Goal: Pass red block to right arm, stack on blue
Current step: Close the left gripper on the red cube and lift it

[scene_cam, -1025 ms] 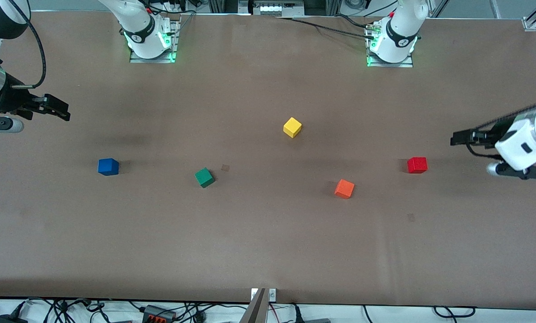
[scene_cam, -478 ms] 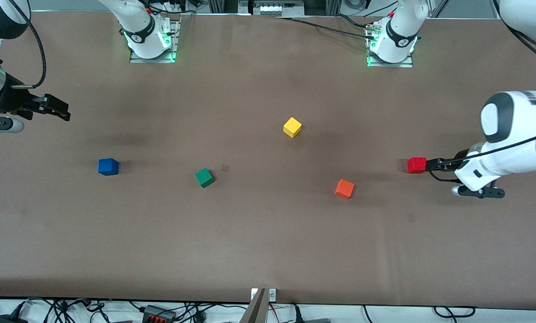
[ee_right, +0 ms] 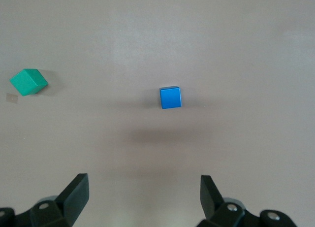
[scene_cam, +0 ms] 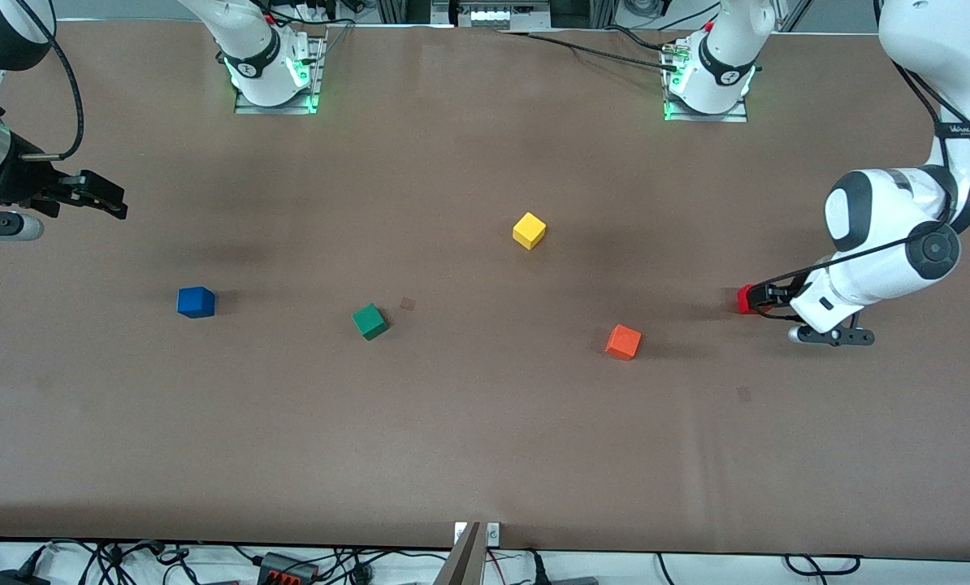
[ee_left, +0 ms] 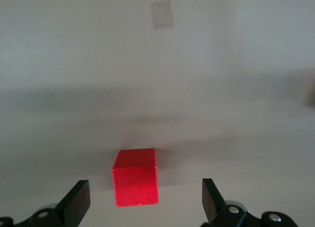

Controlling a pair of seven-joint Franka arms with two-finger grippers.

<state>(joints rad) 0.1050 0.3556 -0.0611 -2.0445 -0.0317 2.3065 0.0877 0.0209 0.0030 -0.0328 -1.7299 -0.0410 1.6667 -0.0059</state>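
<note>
1. Five cubes sit well apart on the brown table [scene_cam: 485, 439]; nothing stands on any of them.
2. My left gripper [scene_cam: 765, 297] is coming down to the red block [scene_cam: 743, 299], at the left arm's end of the table. My fingers [ee_left: 76, 203] are spread wide, still above the block, not touching it.
3. An orange cube [scene_cam: 623, 341] lies near the red block, slightly nearer the front camera. A yellow cube [scene_cam: 529, 231] sits mid-table, farther from it.
4. My right gripper [scene_cam: 99, 197] waits with fingers apart at the right arm's end, above bare table near the blue cube [scene_cam: 196, 301]. A green cube [scene_cam: 370, 321] lies between blue and orange.
</note>
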